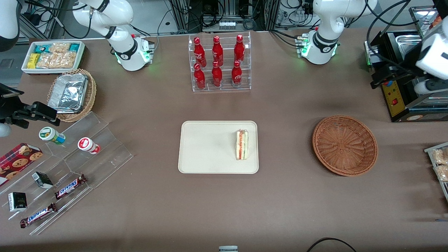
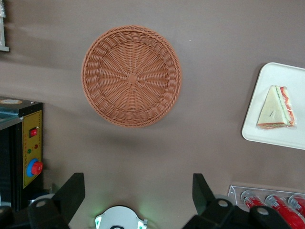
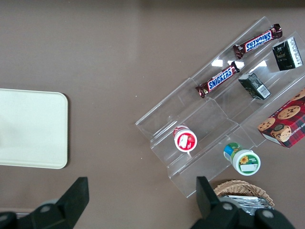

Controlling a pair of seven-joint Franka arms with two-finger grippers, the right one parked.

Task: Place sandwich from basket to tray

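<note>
The sandwich [image 1: 242,144] lies on the cream tray [image 1: 210,147], at the tray's end nearest the basket. The round reddish-brown basket [image 1: 344,145] sits empty on the table toward the working arm's end. My left gripper [image 2: 137,180] is open and holds nothing. It hangs high above the table near the working arm's base, apart from both. In the front view it [image 1: 381,75] shows in front of a black device. The left wrist view also shows the empty basket [image 2: 131,76], the tray [image 2: 279,136] and the sandwich [image 2: 275,107] on it.
A clear rack of red bottles [image 1: 220,63] stands farther from the front camera than the tray. A black device with a yellow panel [image 1: 395,98] stands near the basket. Clear stepped shelves with snacks [image 1: 66,168] and a pale basket with a foil tray [image 1: 71,94] lie toward the parked arm's end.
</note>
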